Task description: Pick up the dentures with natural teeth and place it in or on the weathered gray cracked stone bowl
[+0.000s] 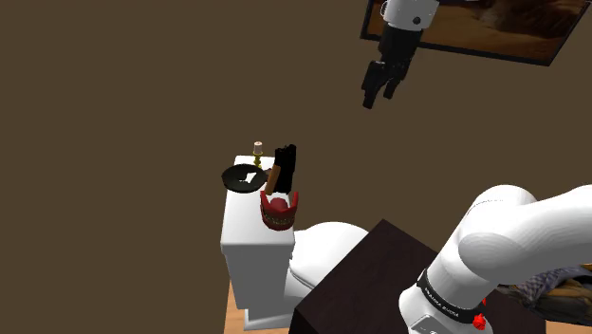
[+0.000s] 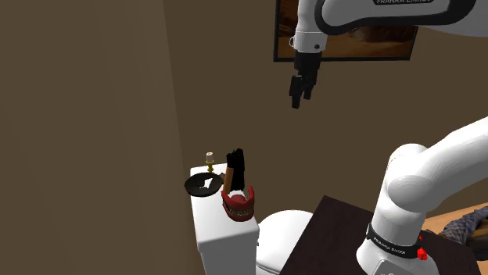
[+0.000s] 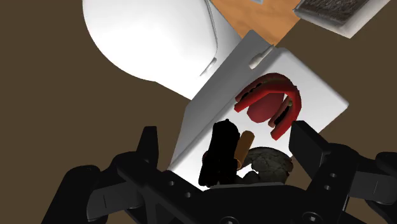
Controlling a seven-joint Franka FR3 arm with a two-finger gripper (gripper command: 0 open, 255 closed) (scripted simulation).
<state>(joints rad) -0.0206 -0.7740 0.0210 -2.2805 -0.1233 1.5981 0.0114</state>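
The dentures [image 1: 279, 210] are red gums with a row of pale teeth, lying on the white toilet tank lid [image 1: 249, 220] at its near end. The stone bowl [image 1: 247, 177] looks dark and shallow and rests at the lid's far end. My gripper [image 1: 379, 95] hangs high above the tank, off to the shoulder view's right, open with nothing between its fingers. In the wrist view the dentures [image 3: 270, 105] and the grey bowl [image 3: 270, 162] lie far below, between the spread fingers [image 3: 147, 149]. The second exterior view has the dentures [image 2: 238, 203], the bowl [image 2: 205, 184] and the gripper [image 2: 299, 98].
A black upright object with a brown handle [image 1: 285, 166] stands between bowl and dentures. A small pale candle-like item [image 1: 258, 147] sits behind the bowl. The toilet's white seat lid [image 3: 153, 38] lies below the tank; my dark stand [image 1: 379, 275] is beside it. A framed picture [image 1: 512, 24] hangs on the brown wall.
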